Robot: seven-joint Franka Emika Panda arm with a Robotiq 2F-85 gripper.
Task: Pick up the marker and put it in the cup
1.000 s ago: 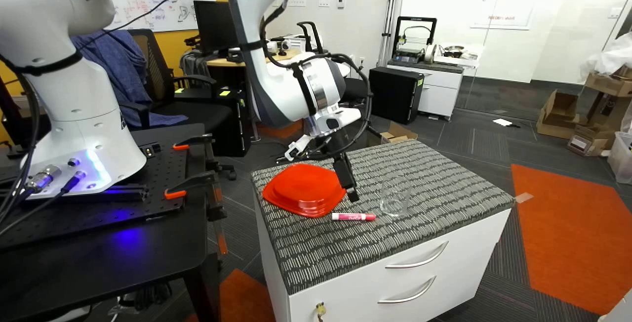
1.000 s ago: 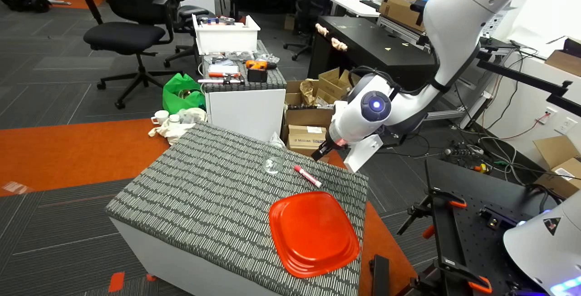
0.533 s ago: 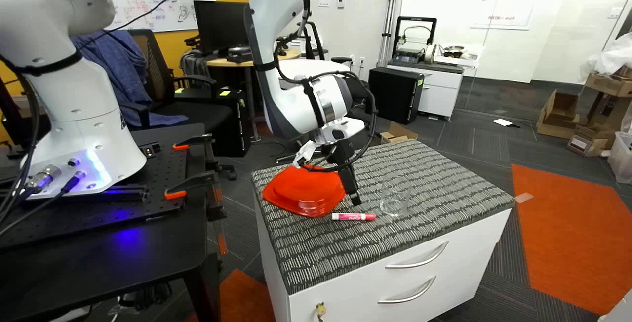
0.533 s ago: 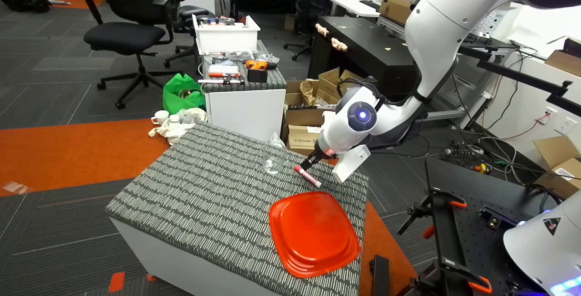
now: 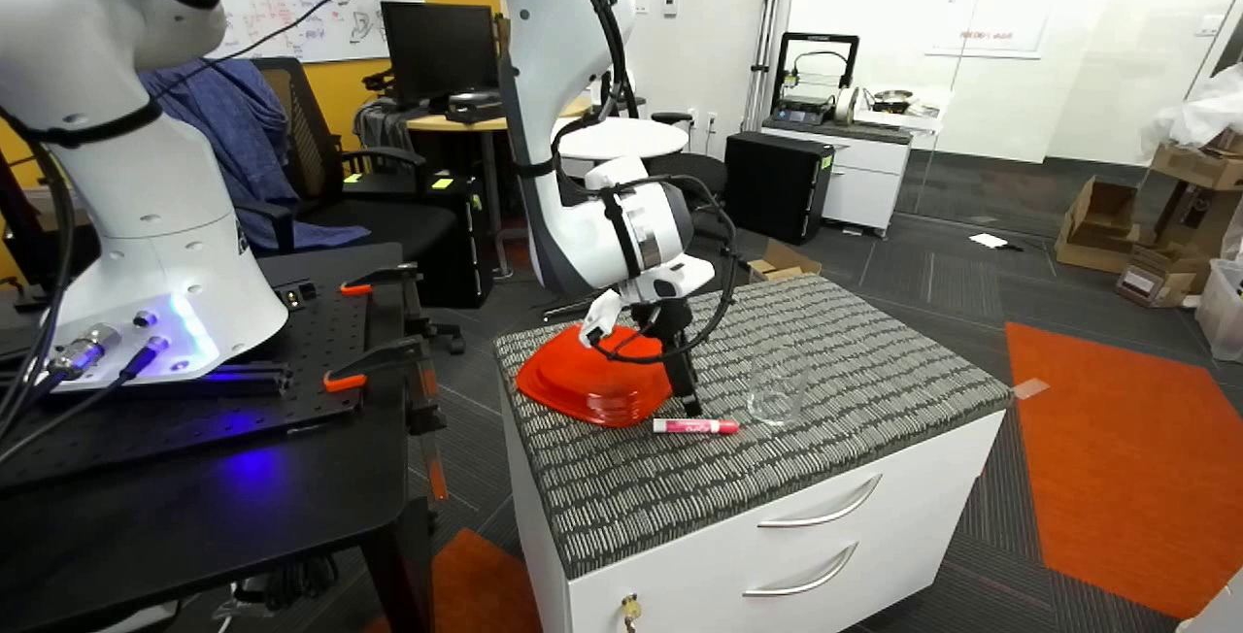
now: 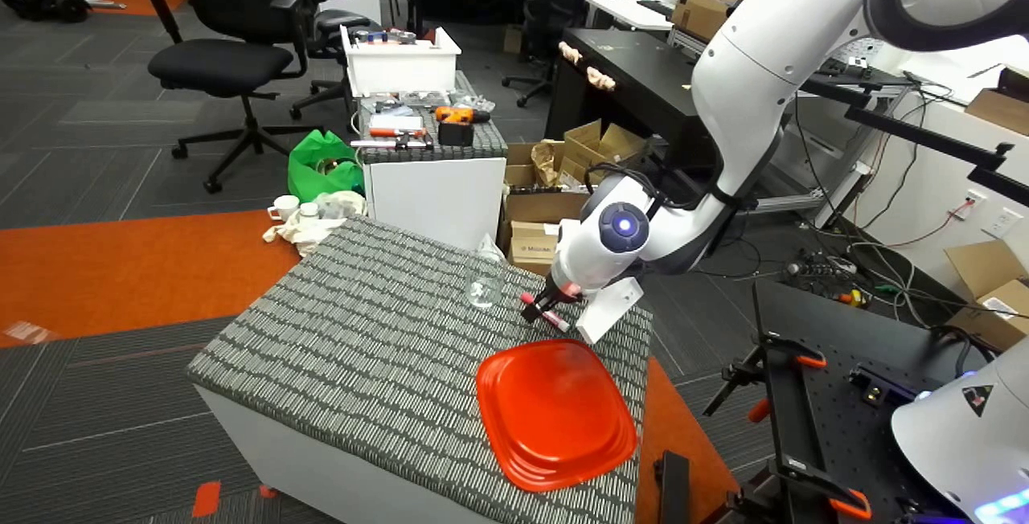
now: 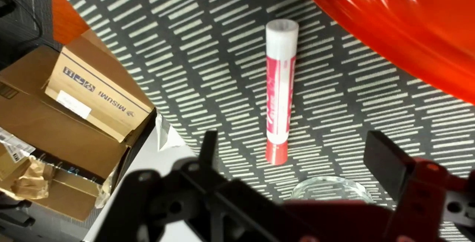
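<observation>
The marker (image 5: 695, 426) lies flat on the patterned cabinet top, red with a white end. It lies between the red dish and the clear cup (image 5: 774, 408). In an exterior view the gripper (image 6: 532, 312) covers the middle of the marker (image 6: 556, 321), with the cup (image 6: 484, 292) standing upright to its left. In the wrist view the gripper (image 7: 291, 143) is open, with nothing between its fingers in contact. The red end of the marker (image 7: 281, 93) shows between the fingertips, below them. Only part of the cup's round glass edge (image 7: 328, 182) shows; the gripper hides the rest.
The wide orange-red dish (image 5: 587, 376) lies beside the marker's white end, and also shows in an exterior view (image 6: 556, 415) and in the wrist view (image 7: 408, 38). The cabinet top (image 6: 354, 331) has an edge close behind the gripper, with cardboard boxes (image 6: 539, 243) on the floor beyond.
The gripper has come down toward the cabinet top and moved in over the marker. The marker, the cup and the dish have not moved.
</observation>
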